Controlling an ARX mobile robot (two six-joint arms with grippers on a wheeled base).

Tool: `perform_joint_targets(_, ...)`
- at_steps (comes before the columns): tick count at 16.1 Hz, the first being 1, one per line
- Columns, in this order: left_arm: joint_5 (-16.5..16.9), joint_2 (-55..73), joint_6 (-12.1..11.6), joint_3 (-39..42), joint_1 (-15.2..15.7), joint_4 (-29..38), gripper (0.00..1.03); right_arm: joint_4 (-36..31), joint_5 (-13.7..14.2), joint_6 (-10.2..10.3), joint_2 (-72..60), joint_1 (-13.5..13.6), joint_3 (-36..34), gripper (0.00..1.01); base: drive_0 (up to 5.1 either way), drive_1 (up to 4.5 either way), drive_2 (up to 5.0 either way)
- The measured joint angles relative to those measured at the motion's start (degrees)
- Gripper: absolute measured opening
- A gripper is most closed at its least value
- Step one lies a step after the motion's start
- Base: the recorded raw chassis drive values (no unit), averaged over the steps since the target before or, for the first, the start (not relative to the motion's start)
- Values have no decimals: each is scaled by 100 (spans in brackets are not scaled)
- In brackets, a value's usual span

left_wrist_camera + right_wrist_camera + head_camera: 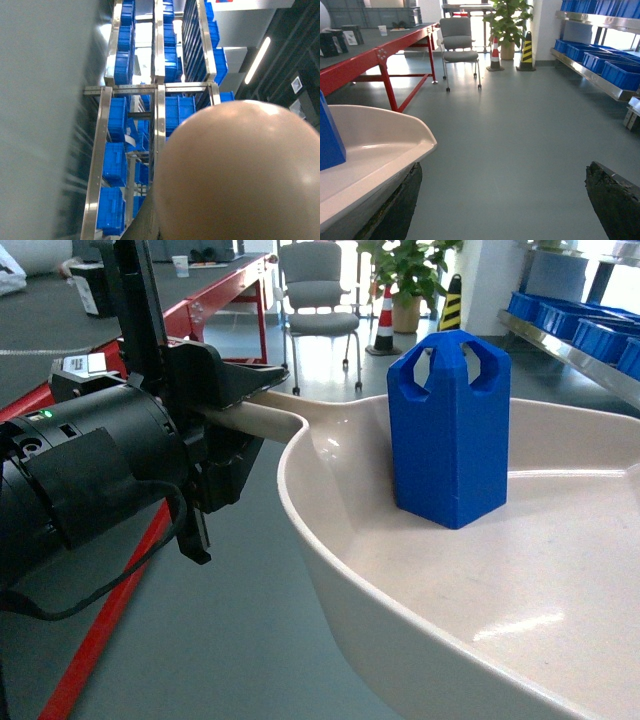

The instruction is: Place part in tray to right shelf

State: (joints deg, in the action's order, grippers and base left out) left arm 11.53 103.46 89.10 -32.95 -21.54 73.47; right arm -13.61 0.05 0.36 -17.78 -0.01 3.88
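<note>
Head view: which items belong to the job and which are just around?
Job: part standing upright in the tray; left gripper, jaws clamped on the tray's handle; shelf at far right.
Around: blue crates, red table, chair, plant, cones.

the tray [560,620] runs off the head view's right and bottom edges beyond the left gripper [225,415]. the part [329,135] is cut by the right wrist view's left edge. the left wrist view is half-blocked by the tray's underside, the shelving past it blurred.
</note>
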Motion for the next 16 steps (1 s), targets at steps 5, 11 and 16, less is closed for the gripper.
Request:
perform_joint_targets(5, -22, 0, -2, 0, 9, -42, 14, 22, -2, -2, -9, 0, -4, 98, -5, 413, -424)
perform_joint_targets(11, -7, 0, -2, 0, 0, -48, 14, 15, -4, 0, -11, 0, -7, 98, 7, 426, -411)
perform_joint_targets(16, -4, 0, -2, 0, 0, -20, 14, 9, -4, -2, -7, 0, -9, 98, 1, 419, -417)
